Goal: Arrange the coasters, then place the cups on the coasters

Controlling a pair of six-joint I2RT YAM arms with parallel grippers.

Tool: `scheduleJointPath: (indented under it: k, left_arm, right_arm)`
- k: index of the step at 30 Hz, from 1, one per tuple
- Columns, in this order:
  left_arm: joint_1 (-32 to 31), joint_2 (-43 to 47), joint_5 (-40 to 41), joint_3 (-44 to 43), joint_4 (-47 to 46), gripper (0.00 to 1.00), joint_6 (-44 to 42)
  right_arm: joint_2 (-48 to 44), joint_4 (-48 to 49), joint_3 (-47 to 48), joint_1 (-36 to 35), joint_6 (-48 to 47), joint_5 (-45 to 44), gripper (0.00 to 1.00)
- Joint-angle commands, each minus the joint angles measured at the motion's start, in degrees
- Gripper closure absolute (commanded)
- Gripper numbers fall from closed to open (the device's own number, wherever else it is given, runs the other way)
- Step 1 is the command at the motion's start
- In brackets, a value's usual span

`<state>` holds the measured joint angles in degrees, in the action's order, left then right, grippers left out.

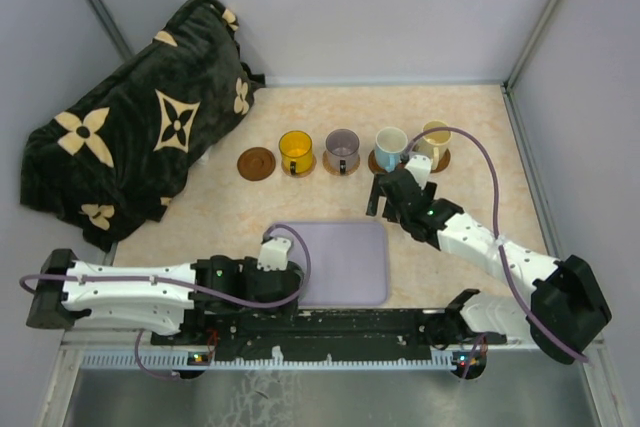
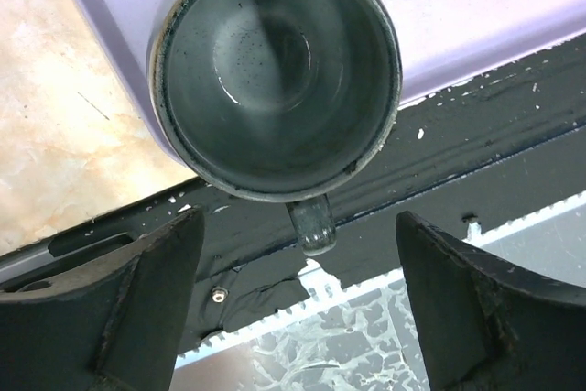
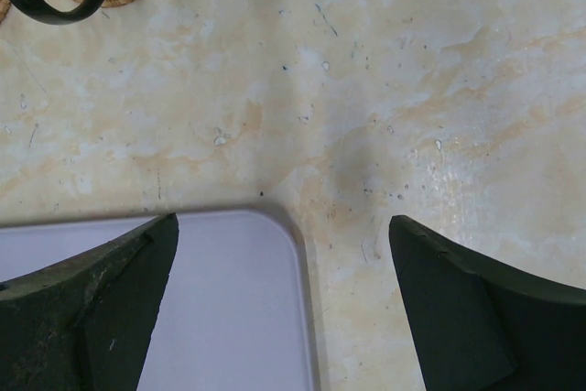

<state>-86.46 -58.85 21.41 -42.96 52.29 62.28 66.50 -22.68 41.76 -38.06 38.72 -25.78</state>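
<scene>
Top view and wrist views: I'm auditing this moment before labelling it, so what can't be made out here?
Top view: the grey-green cup is hidden under the wrist of the left arm.
Right wrist view: the mauve cup and light blue cup are cut off by the top edge.
Left wrist view: the grey-green cup's own rim hides its base, so its footing on the lavender tray is unclear.
</scene>
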Motion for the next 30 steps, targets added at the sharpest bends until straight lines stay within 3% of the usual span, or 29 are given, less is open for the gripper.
scheduleJointPath:
  k: [1, 16, 24, 30]
  left_arm:
    - [-0.38, -1.15, 2.58, 1.72, -2.32, 0.11, 2.25]
    - [-0.38, -0.88, 5.32, 6.43, -7.41, 0.53, 3.61]
    - [-0.38, -1.77, 5.16, 6.72, -9.58, 0.95, 3.29]
    - [-0.38, -2.67, 9.12, 2.38, -6.01, 1.0, 1.75]
  right_arm:
    - [-1.23, 2.97, -0.89, 0.22, 0.9, 0.62, 0.02]
    - [-1.63, 3.8, -1.85, 0.27, 1.53, 1.96, 0.03]
    - [-2.0, 3.8, -2.2, 0.25, 1.62, 2.06, 0.03]
    - [-2.18, 3.82, -2.47, 0.2, 1.53, 2.15, 0.04]
